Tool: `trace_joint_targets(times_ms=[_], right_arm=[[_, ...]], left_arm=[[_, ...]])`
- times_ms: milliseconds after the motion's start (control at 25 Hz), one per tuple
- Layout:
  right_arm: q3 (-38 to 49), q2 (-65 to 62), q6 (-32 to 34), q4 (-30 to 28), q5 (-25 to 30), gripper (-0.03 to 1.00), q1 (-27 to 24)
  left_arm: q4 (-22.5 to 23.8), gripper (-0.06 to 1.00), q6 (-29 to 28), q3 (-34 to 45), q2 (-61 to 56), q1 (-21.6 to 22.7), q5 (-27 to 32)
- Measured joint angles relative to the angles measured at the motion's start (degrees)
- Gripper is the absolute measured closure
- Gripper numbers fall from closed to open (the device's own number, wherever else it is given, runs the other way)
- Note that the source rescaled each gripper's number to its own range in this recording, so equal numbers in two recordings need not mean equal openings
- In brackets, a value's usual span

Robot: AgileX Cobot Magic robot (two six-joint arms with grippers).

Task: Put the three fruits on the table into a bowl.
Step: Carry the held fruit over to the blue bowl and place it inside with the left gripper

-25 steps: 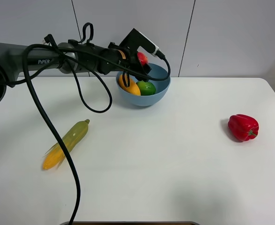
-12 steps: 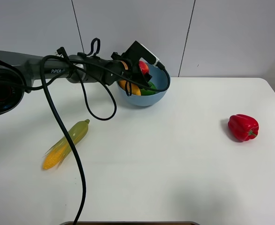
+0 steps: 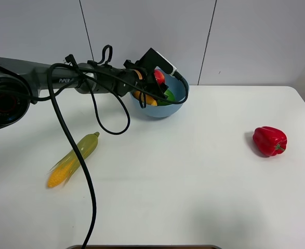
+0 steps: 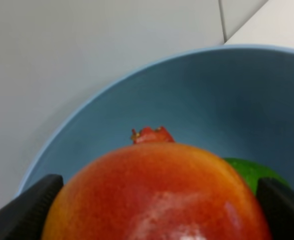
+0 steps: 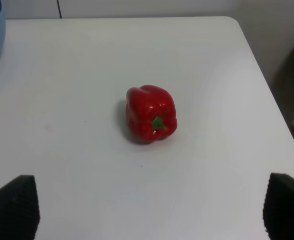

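The pomegranate (image 4: 157, 195) is round and glossy, red shading to orange-yellow on one side, with a small dried red tuft at its top. It sits clamped between the two dark fingers (image 4: 29, 207) of the left gripper (image 3: 157, 78), which holds it over the bowl (image 3: 177, 104), inside the rim on the side toward the back edge of the worktop (image 3: 194, 187). Below and beside it lie the lime (image 4: 254, 172), smooth and shiny green, and the mango (image 3: 143, 98), oblong and yellow-orange, both resting in the bowl. The bowl is deep, round, light blue and glazed-looking, standing near the back edge of the worktop, about at the middle. The worktop is smooth and white with rounded corners. A corn cob (image 3: 73, 160) with a green husk lies toward the left edge, and a lobed red pepper (image 5: 151, 120) with a green stem sits near the right edge. The right gripper (image 5: 147, 212) hangs well in front of the pepper with its dark fingertips spread wide, holding nothing.
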Motion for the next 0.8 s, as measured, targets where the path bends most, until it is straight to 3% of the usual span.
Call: trace_joint_targets(times_ms=[320, 400, 560, 600, 680, 800], right_arm=[[0.00, 0.00, 0.00, 0.00, 0.00, -0.03, 0.00], [0.00, 0.00, 0.00, 0.00, 0.00, -0.03, 0.00], [0.00, 0.00, 0.00, 0.00, 0.00, -0.03, 0.00], [0.00, 0.00, 0.00, 0.00, 0.00, -0.03, 0.00], [0.00, 0.00, 0.00, 0.00, 0.00, -0.03, 0.00], [0.00, 0.00, 0.00, 0.00, 0.00, -0.03, 0.00]], left_arm=[[0.00, 0.90, 0.00, 0.00, 0.04, 0.00, -0.06], [0.00, 0.76, 0.00, 0.00, 0.04, 0.00, -0.59], [0.02, 0.16, 0.00, 0.00, 0.04, 0.00, -2.52], [0.02, 0.06, 0.00, 0.00, 0.04, 0.00, -2.58], [0.02, -0.01, 0.00, 0.00, 0.04, 0.00, -2.58], [0.02, -0.04, 0.00, 0.00, 0.04, 0.00, -2.18]])
